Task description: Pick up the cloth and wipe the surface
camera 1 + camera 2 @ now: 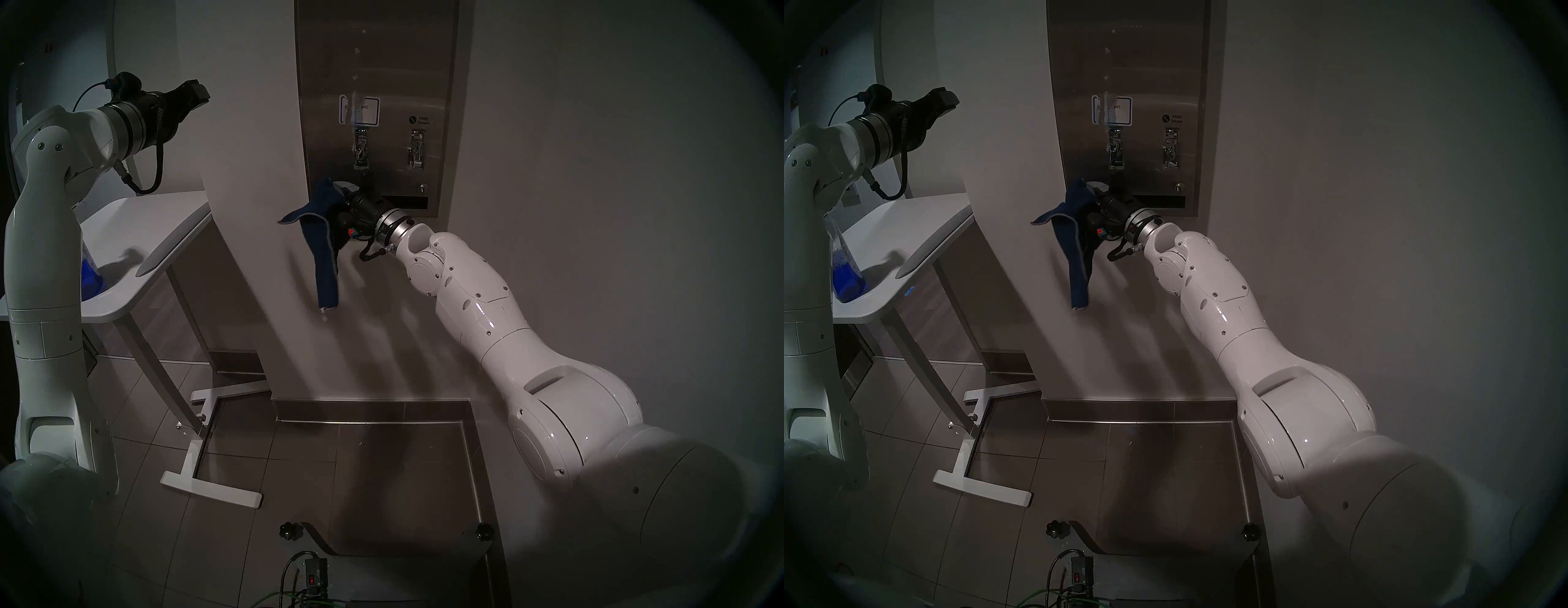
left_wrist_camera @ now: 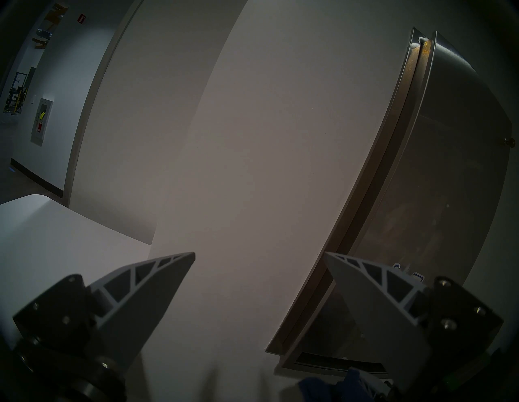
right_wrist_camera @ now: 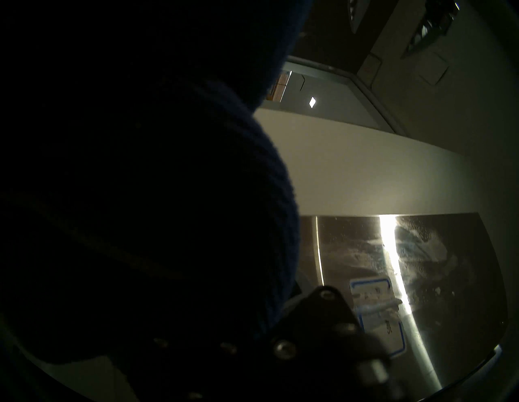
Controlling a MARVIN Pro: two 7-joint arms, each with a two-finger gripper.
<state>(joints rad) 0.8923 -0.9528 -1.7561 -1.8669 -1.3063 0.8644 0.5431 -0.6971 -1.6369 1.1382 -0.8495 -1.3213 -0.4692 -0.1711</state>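
Note:
The navy-blue cloth hangs from my right gripper, which is shut on it at the lower left corner of the stainless-steel dispenser panel. The cloth's upper fold lies at the panel's lower edge; whether it touches the steel I cannot tell. The panel bears two small levers, a blue-bordered label and a dark slot. In the right wrist view the cloth fills the left side and the smeared panel shows at lower right. My left gripper is open and empty, held up left of the panel.
A white table on a white frame stands at the left with a blue spray bottle on it. A white wall corner runs down beside the panel. Tiled floor and a metal threshold lie below.

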